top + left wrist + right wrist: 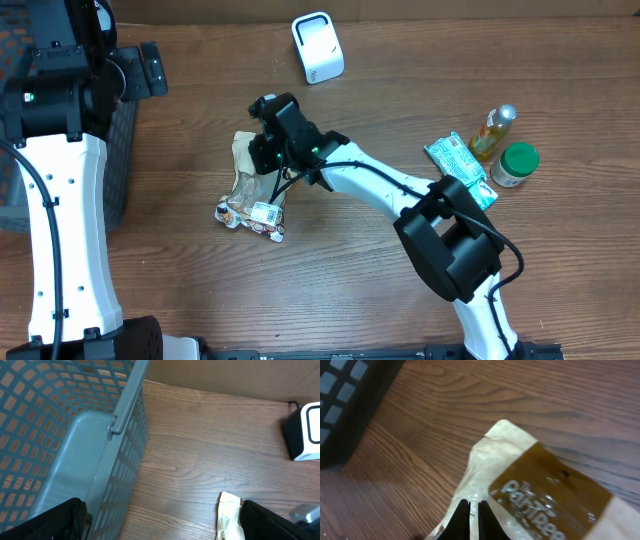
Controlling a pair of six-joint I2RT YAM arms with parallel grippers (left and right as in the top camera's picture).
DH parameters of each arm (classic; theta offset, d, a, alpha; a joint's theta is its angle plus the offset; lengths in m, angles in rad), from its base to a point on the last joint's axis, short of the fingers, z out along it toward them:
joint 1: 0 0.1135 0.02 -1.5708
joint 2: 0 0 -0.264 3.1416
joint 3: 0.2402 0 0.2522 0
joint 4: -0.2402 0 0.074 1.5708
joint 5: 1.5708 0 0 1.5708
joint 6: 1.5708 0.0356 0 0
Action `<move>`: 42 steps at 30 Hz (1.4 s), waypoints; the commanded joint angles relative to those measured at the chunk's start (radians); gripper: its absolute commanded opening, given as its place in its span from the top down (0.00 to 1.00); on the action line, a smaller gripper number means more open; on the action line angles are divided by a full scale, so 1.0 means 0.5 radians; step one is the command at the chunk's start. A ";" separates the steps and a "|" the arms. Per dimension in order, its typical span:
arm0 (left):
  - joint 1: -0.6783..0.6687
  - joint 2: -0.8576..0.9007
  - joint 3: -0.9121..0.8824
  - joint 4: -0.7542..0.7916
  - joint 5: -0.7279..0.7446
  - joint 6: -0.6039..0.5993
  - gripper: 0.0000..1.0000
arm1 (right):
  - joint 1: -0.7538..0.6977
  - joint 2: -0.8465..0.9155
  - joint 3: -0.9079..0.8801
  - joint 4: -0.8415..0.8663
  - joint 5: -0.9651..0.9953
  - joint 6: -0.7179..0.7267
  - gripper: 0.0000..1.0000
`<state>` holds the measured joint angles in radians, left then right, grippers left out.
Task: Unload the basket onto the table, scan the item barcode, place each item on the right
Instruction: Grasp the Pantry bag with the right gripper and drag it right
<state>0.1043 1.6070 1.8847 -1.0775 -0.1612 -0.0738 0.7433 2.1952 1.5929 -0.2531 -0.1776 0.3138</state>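
The item is a crinkled tan and brown snack pouch (252, 188) lying on the wooden table, with a white barcode label (264, 212) near its lower end. My right gripper (268, 150) is over the pouch's upper end. In the right wrist view its black fingers (470, 521) are shut on the pouch's (535, 480) pale edge. The white scanner (318, 47) stands at the back of the table, apart from the pouch. My left gripper (160, 525) hangs open beside the basket, holding nothing; the pouch's top (229, 515) lies by its right finger.
A grey mesh basket (75, 435) stands at the table's left edge, under the left arm. A yellow bottle (493, 132), a green-lidded jar (516, 164) and a green packet (458, 165) sit at the right. The scanner (305, 432) shows at the left wrist view's right edge.
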 commanded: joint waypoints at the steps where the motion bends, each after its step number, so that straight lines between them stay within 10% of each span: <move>1: -0.027 0.007 0.000 0.008 0.003 0.030 0.00 | 0.021 0.116 -0.020 0.031 -0.014 0.001 0.96; 42: -0.027 0.007 0.000 0.008 0.003 0.030 0.00 | -0.212 -0.071 0.253 -1.538 0.246 0.121 0.96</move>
<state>0.0978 1.6070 1.8847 -1.0771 -0.1612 -0.0742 0.6418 2.1620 1.6581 -0.9844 -0.0700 0.3668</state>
